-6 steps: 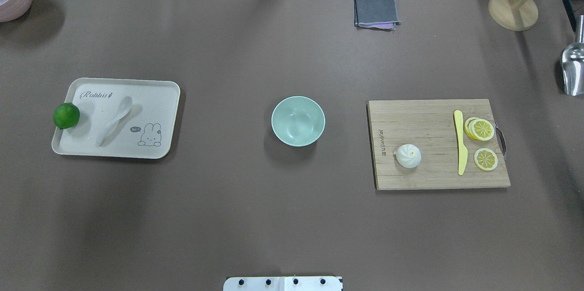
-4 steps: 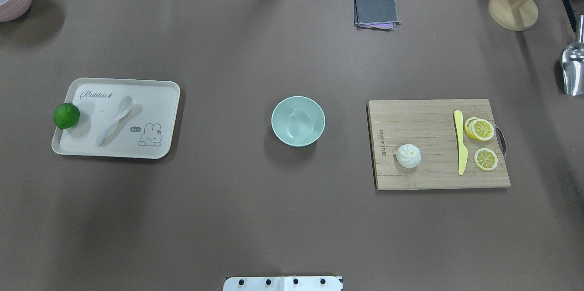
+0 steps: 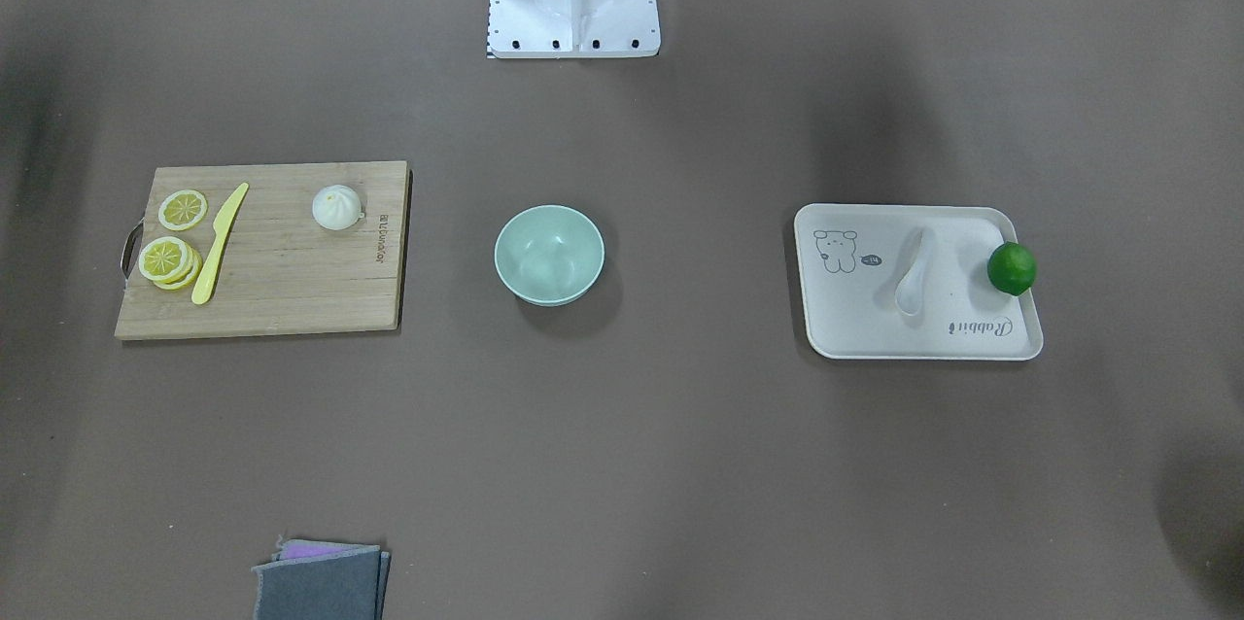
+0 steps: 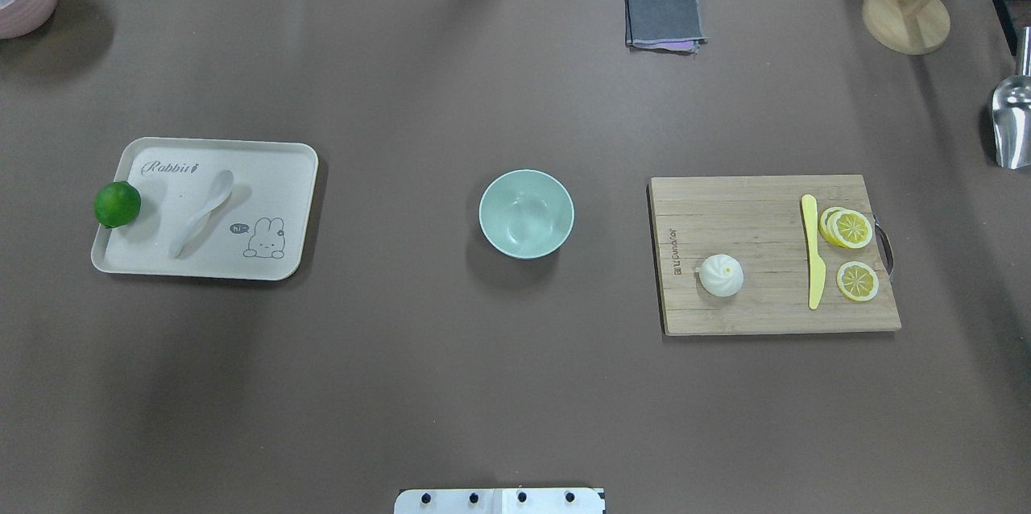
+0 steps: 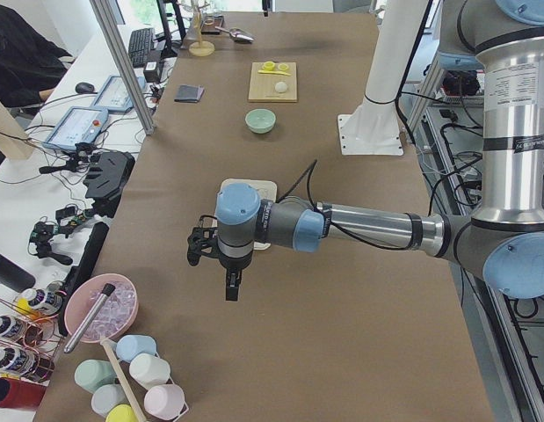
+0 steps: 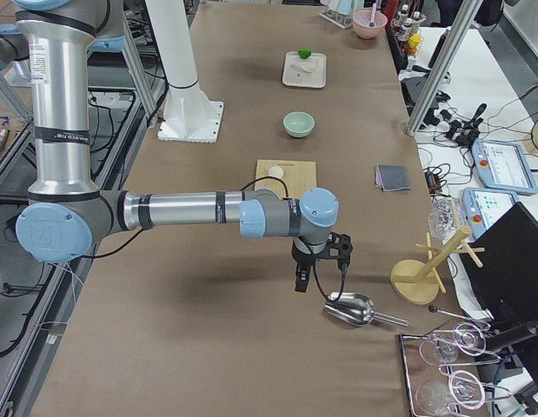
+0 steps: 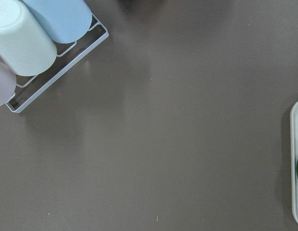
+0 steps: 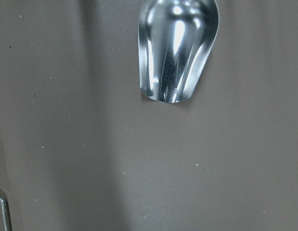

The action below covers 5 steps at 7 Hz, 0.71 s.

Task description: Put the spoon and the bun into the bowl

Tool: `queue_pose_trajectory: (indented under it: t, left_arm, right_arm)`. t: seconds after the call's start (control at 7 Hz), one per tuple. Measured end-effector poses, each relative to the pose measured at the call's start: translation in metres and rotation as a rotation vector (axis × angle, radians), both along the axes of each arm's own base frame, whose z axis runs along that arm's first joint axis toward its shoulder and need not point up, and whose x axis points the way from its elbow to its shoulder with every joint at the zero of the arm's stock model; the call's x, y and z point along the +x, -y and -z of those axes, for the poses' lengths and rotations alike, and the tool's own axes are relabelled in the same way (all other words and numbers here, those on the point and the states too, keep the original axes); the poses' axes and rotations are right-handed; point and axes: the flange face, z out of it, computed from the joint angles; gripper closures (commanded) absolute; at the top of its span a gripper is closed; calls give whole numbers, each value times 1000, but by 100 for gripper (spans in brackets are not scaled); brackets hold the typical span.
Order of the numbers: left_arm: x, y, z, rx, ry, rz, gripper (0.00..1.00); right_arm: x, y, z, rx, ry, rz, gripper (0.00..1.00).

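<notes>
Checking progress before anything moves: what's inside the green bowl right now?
Nothing: the bowl is empty, and its whole inside shows from above, uncovered. The spoon lies on the tray beside the lime; the bun sits on the cutting board.

A shiny metal scoop (image 8: 177,48) lies on the brown table (image 8: 139,168) near the view's top.

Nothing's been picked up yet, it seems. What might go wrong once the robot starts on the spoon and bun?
The spoon lies flat on the tray, near the lime at its rim; a grab there might knock the lime off.
The bun is round and loose on the cutting board; an off-centre pinch may push it away instead of lifting it.
The bowl stands free on the table, so a clumsy drop might shove it.
</notes>
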Motion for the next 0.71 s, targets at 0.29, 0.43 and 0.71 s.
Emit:
queue_pose_trajectory:
  t: [0.29, 0.43, 0.71]
  left_arm:
    - [0, 0, 0, -1, -1, 0, 2]
    - [0, 0, 1, 3, -2, -1, 2]
    - [0, 1, 4, 9, -3, -1, 2]
  right_arm:
    - [2, 1, 2, 2, -1, -5, 0]
    - [2, 1, 2, 3, -2, -5, 0]
    - [3, 0, 2, 3, 0, -6, 0]
